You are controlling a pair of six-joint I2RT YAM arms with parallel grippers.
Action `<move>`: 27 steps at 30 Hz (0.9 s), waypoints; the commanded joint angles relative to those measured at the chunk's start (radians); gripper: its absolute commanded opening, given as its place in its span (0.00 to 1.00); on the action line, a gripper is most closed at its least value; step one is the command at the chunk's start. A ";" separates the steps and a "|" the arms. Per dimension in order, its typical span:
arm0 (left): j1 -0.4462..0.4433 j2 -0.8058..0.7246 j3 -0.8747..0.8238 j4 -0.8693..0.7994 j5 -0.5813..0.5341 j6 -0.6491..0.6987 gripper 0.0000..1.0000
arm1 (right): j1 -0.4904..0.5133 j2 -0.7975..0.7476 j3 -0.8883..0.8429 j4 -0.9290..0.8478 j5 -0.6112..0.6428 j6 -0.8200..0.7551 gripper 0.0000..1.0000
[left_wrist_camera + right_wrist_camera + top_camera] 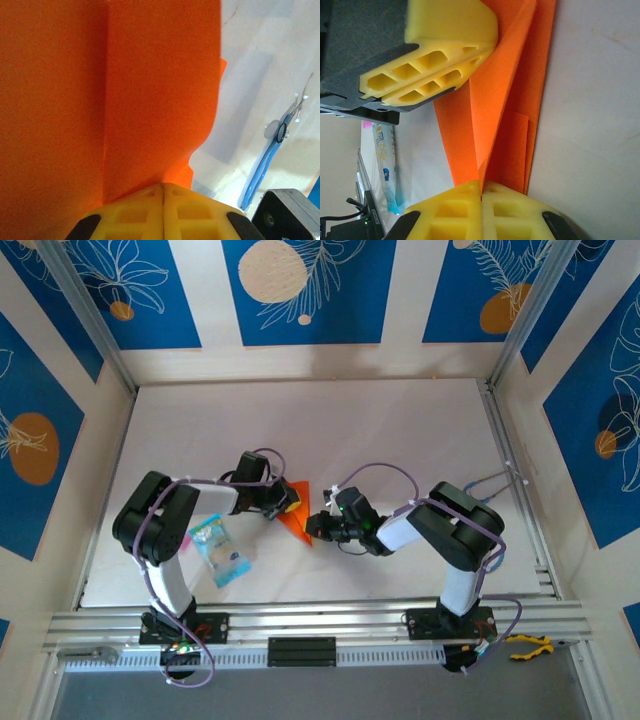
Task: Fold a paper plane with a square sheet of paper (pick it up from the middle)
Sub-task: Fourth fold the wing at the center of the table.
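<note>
The folded orange paper [297, 515] lay on the surface [350, 430], near the blue packet [220, 550] and to its right. The left gripper [283, 505] was pinched tight on the paper's edge nearer the packet. The right gripper [481, 187] was clamped on the edge farther from the packet.

There are two arms, the left arm [160, 525] and the right arm [455, 530]. There are two grippers, the left gripper [288, 505] and the right gripper [319, 528], each with two yellow fingers [455, 25]. There is one orange paper [298, 519], one packet [220, 550] and one pair of pliers [528, 645].
</note>
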 commanded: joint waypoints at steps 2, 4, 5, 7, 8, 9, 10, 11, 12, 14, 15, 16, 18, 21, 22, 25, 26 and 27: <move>-0.012 0.026 0.026 -0.011 0.013 0.035 0.09 | -0.003 0.003 -0.013 -0.111 0.031 0.003 0.05; -0.013 0.026 0.027 -0.009 0.014 0.036 0.09 | -0.003 0.003 -0.014 -0.110 0.030 0.003 0.05; -0.014 0.024 0.027 -0.007 0.016 0.036 0.09 | -0.003 0.001 -0.013 -0.111 0.030 0.004 0.05; -0.015 0.018 0.029 -0.002 0.018 0.039 0.11 | -0.003 0.000 -0.014 -0.111 0.031 0.003 0.05; -0.016 0.016 0.030 -0.002 0.019 0.042 0.11 | -0.002 0.000 -0.015 -0.111 0.031 0.005 0.05; -0.017 0.012 0.032 -0.005 0.018 0.046 0.11 | -0.003 -0.001 -0.015 -0.111 0.030 0.005 0.05; -0.018 0.010 0.034 -0.013 0.016 0.051 0.11 | -0.004 -0.001 -0.013 -0.111 0.029 0.004 0.05; -0.018 0.008 0.038 -0.023 0.015 0.056 0.11 | -0.005 -0.003 -0.011 -0.114 0.026 0.004 0.05; -0.018 0.010 0.039 -0.026 0.014 0.058 0.11 | -0.007 -0.005 -0.007 -0.118 0.023 0.005 0.06; -0.018 0.014 0.038 -0.028 0.017 0.062 0.10 | -0.010 -0.011 -0.002 -0.125 0.018 0.010 0.08; -0.019 0.015 0.038 -0.028 0.017 0.065 0.10 | -0.011 -0.015 0.001 -0.128 0.018 0.011 0.10; -0.018 0.017 0.038 -0.030 0.017 0.066 0.10 | -0.011 -0.019 0.003 -0.134 0.018 0.011 0.11; -0.021 0.019 0.038 -0.032 0.016 0.070 0.10 | -0.013 -0.028 0.012 -0.149 0.018 0.013 0.14; -0.023 0.024 0.042 -0.040 0.015 0.081 0.10 | -0.015 -0.041 0.025 -0.181 0.012 0.017 0.16; -0.024 0.026 0.043 -0.041 0.016 0.084 0.10 | -0.016 -0.044 0.027 -0.189 0.014 0.019 0.16; -0.028 0.029 0.044 -0.041 0.016 0.086 0.10 | -0.021 -0.058 0.036 -0.209 0.012 0.025 0.18; -0.030 0.028 0.043 -0.040 0.016 0.086 0.10 | -0.023 -0.059 0.039 -0.219 0.012 0.027 0.18; -0.029 0.027 0.043 -0.042 0.014 0.086 0.10 | -0.024 -0.061 0.047 -0.234 0.014 0.025 0.18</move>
